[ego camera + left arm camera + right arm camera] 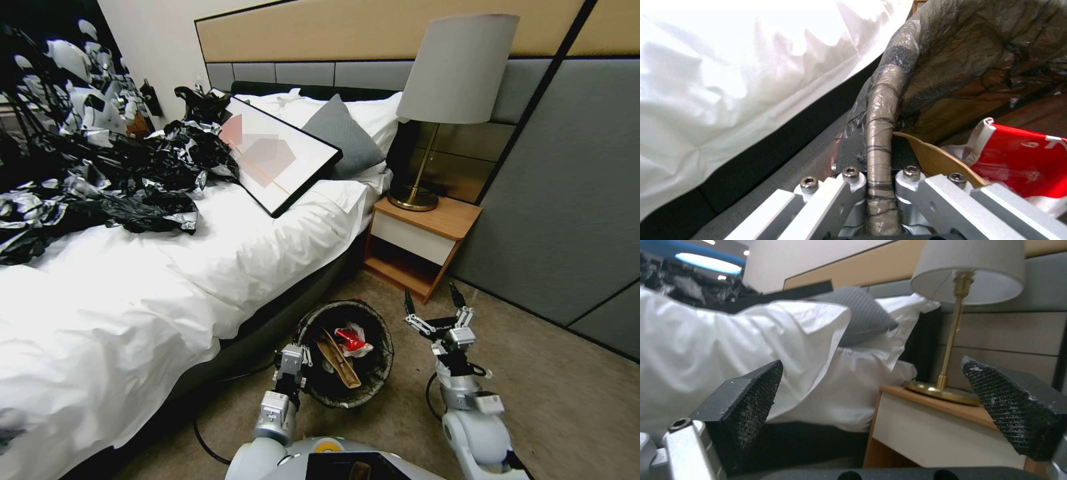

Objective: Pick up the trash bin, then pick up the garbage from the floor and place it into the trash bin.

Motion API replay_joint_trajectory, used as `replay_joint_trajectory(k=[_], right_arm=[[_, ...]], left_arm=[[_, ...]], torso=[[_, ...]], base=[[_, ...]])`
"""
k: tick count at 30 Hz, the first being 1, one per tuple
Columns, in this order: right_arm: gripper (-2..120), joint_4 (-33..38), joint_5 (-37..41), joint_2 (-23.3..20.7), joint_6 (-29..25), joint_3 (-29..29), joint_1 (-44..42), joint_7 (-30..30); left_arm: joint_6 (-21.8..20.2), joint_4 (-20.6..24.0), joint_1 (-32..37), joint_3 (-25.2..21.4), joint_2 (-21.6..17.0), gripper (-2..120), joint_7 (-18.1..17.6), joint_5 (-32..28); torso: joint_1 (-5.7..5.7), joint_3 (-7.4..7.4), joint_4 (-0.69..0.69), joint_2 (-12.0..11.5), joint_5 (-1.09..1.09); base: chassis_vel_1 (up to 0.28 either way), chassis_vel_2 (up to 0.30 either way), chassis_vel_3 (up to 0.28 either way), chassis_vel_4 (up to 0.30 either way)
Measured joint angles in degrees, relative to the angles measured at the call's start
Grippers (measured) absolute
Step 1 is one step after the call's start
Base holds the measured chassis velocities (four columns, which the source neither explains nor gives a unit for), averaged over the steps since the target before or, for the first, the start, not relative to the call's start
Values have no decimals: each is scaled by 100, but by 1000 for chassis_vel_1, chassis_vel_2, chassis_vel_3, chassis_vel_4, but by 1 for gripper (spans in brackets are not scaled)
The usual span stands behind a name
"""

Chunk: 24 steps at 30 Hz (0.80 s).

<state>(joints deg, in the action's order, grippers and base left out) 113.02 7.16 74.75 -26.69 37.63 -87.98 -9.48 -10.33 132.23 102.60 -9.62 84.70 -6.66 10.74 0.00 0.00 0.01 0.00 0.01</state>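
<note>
The trash bin (373, 373), round with a black bag liner over its rim, sits low beside the bed in the head view. My left gripper (294, 363) is shut on the bin's near-left rim; in the left wrist view the liner-wrapped rim (880, 126) runs between its jaws. Garbage lies inside the bin: a red-and-white wrapper (352, 340) (1022, 160) and a brown paper piece (339, 363) (938, 160). My right gripper (433, 303) (880, 400) hangs open and holds nothing, just right of the bin, pointing at the nightstand. Whether the bin touches the carpet I cannot tell.
The bed (200, 267) with white sheets borders the bin on the left, with black plastic sheeting (133, 173) and a framed picture (277, 157) on it. A wooden nightstand (420, 240) with a lamp (453, 73) stands ahead. A black cable (200, 437) loops out from my left arm.
</note>
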Motion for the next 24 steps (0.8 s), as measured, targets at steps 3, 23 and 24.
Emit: replay_joint_trajectory(k=[3, 23, 24], right_arm=[[100, -253, -32, -88, 109, -13, 159, -134], [100, -1745, -585, -868, 773, -176, 954, -1226], [100, -1745, -585, -868, 773, -176, 954, -1226]], left_arm=[[-4, 26, 0, -53, -3, 0, 10, -10], [-60, 197, 4, -285, -98, 0, 64, -141], [-60, 197, 4, -285, -98, 0, 64, -141]], torso=[[0, 0, 0, 0, -1], [0, 0, 0, 0, 0], [0, 0, 0, 0, 0]], base=[[0, 0, 0, 0], [0, 0, 0, 0], [0, 0, 0, 0]])
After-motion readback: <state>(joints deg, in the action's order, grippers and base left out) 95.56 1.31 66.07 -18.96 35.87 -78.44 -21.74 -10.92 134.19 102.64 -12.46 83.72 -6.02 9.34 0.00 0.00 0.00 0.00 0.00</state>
